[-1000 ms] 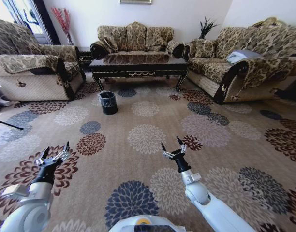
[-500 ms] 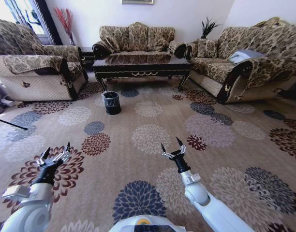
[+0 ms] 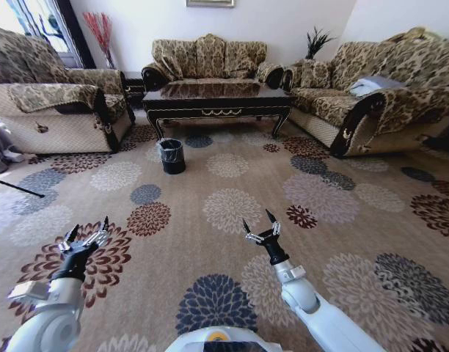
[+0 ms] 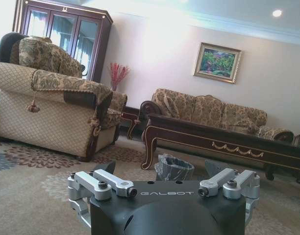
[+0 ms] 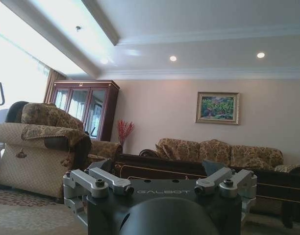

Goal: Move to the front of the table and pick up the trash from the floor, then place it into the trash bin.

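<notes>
- The table stands at the far end of the room, long and dark, with a gold ornament on its front apron.
- A patterned sofa sits right behind the table; an armchair flanks the table's left end and another sofa its right end.
- The trash bin stands on the floor just in front of the table's left leg, apart from it, clear bag lining its rim. In the left wrist view the bin shows beside that same curved leg of the table.
- I can't make out any of the trash on the carpet from here.
- The left gripper hangs above the carpet well short of the table, on the bin's side, its two fingers spread apart with nothing between them.
- The right gripper hovers well in front of the table's middle, also above the carpet, fingers splayed wide and empty.
- In the right wrist view the gripper points level toward the table, with a framed painting on the wall above the sofa behind the table.
- A tall cabinet and red dried stems stand in the corner past the table's left end.
</notes>
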